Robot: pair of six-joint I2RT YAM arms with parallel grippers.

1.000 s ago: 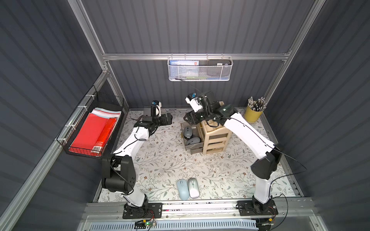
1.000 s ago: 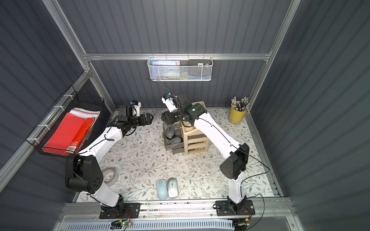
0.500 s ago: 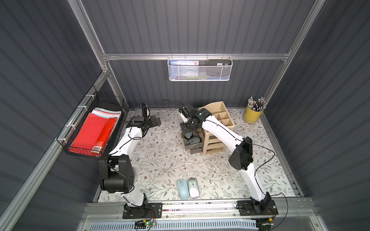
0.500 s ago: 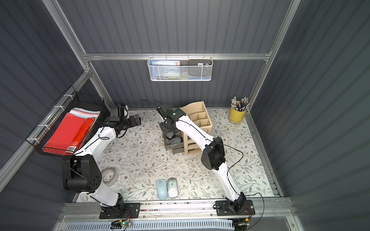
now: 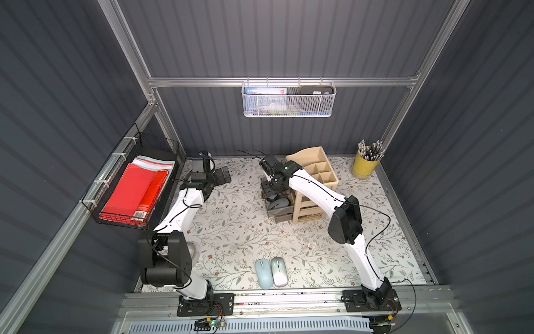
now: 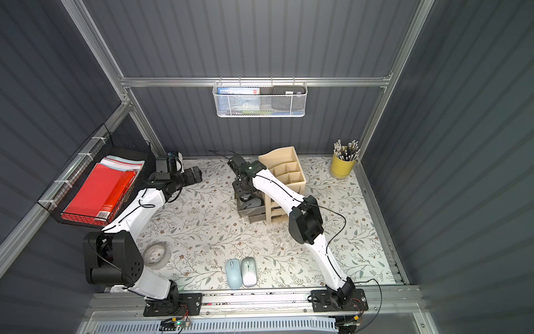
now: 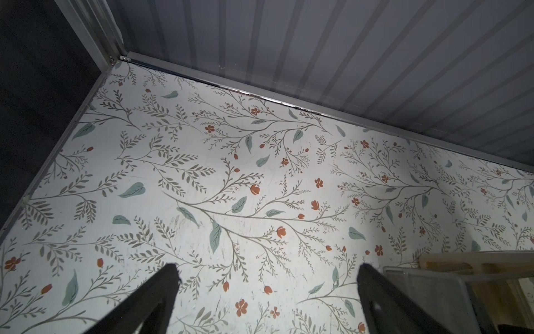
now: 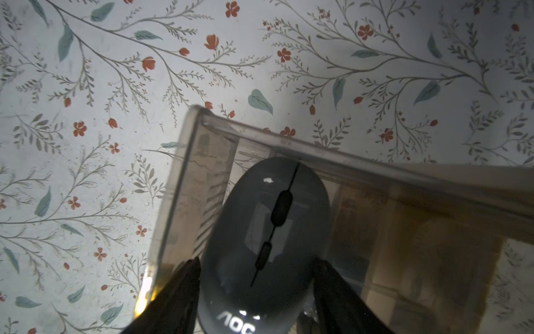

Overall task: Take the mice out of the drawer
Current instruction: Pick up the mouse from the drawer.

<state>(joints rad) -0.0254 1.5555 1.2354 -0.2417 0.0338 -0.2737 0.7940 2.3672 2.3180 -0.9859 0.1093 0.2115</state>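
- In both top views, the right gripper (image 5: 271,196) reaches down into the open drawer (image 5: 277,211) of a beige organizer (image 5: 315,170). The organizer stands a little toward 1 o'clock from the middle of the flowered table (image 5: 237,231). From up here the black fingers are too small to read.
- A dark grey mouse (image 5: 279,203) lies in that drawer, on the 6 o'clock side of the gripper's tips.
- At 6 o'clock, near the table's front edge, a pale blue mouse (image 5: 264,273) and a silver mouse (image 5: 279,271) lie side by side. The blue one is on the 9 o'clock side.
- The left gripper (image 5: 224,175) hangs over bare table at about 11 o'clock, well apart from the organizer.
- In a top view, a tape roll (image 6: 157,256) lies at 8 o'clock beside the left arm's base, and a yellow pencil cup (image 6: 342,166) fills the 2 o'clock corner.
- Left wrist view: the left gripper (image 7: 267,273) holds its fingers spread wide, with only the flowered table between them. A corner of the drawer (image 7: 427,286) shows just beside one finger.
- Right wrist view: the right gripper (image 8: 257,264) straddles the dark grey mouse (image 8: 268,225) at its end marked "AOC". Both fingers sit right against its flanks, but I cannot tell whether they are squeezing it. The mouse sits inside the translucent drawer (image 8: 173,202), near one corner.
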